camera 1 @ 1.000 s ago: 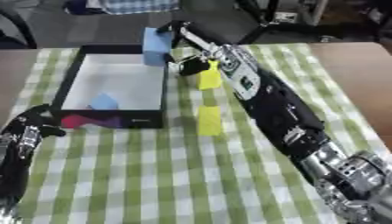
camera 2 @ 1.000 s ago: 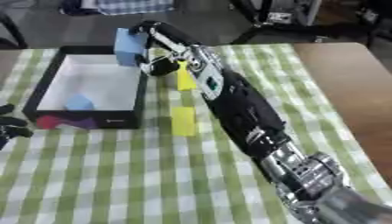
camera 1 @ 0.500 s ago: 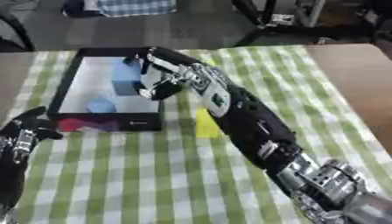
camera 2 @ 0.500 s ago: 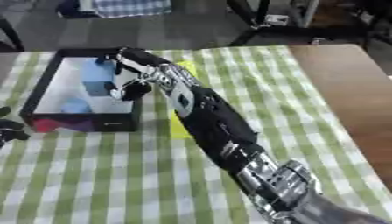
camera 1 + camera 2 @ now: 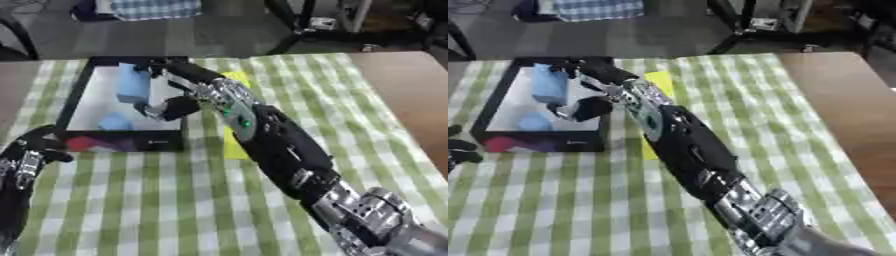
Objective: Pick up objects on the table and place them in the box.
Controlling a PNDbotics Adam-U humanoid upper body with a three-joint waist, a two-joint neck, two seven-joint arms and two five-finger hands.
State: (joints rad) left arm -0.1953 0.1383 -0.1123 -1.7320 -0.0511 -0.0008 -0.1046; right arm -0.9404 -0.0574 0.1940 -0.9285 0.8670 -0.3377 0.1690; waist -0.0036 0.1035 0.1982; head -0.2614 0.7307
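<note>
A black box (image 5: 77,95) with a white floor stands at the left on the checked cloth. My right hand (image 5: 179,106) reaches over it from the right. Its fingers (image 5: 164,68) and thumb are curled round a tall light-blue block (image 5: 131,82), which stands upright above the box's inside. A smaller blue piece (image 5: 114,121) lies on the box floor near the front wall. One yellow block (image 5: 233,146) lies on the cloth beside the box, partly behind my forearm. A second yellow block (image 5: 658,80) shows farther back. My left hand (image 5: 31,150) rests at the lower left, fingers relaxed.
The box's front wall carries a pink-red patch (image 5: 87,144). Bare brown tabletop (image 5: 402,95) lies to the right of the green-and-white cloth (image 5: 157,200). Chair and stand legs (image 5: 306,30) rise beyond the far edge.
My right hand has carried the light-blue block from the box's far right corner leftward, to over the inside of the box. The view has barely shifted. The left hand stays put.
</note>
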